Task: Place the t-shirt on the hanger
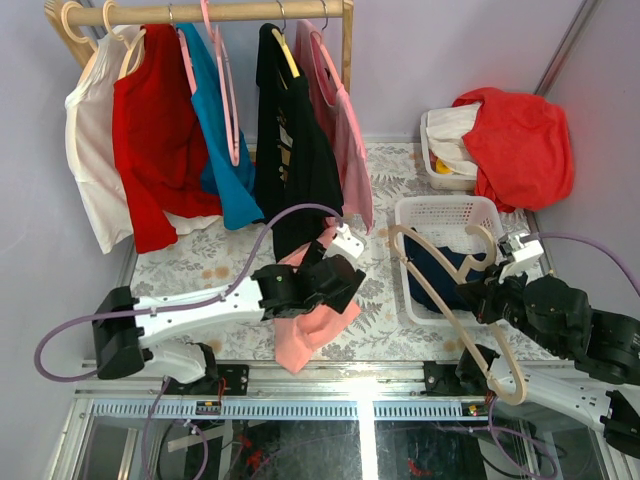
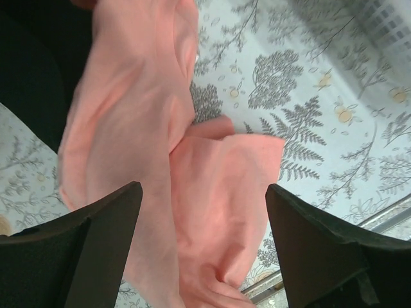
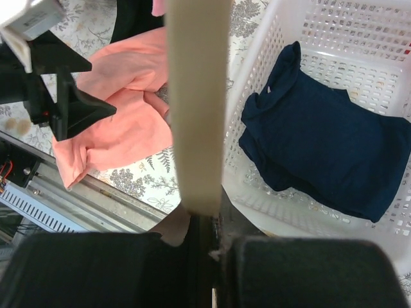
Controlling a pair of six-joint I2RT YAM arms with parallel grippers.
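Note:
The salmon t-shirt (image 1: 305, 340) lies crumpled on the floral table near its front edge; it also shows in the left wrist view (image 2: 128, 128) and the right wrist view (image 3: 122, 115). My left gripper (image 1: 330, 290) hovers just over the t-shirt's upper part, open, with the cloth below and between its wide-apart fingers (image 2: 109, 250). My right gripper (image 1: 478, 300) is shut on the cream hanger (image 1: 430, 285), holding it slanted over the white basket's near edge. In the right wrist view the hanger's broad arm (image 3: 199, 109) rises from the closed jaws.
A white basket (image 1: 445, 208) holding a navy garment (image 3: 321, 135) stands right of the t-shirt. A second bin (image 1: 432, 160) draped with red cloth sits at back right. A wooden rack (image 1: 250, 12) with several hanging garments fills the back left. A metal rail (image 1: 330, 375) runs along the table's front edge.

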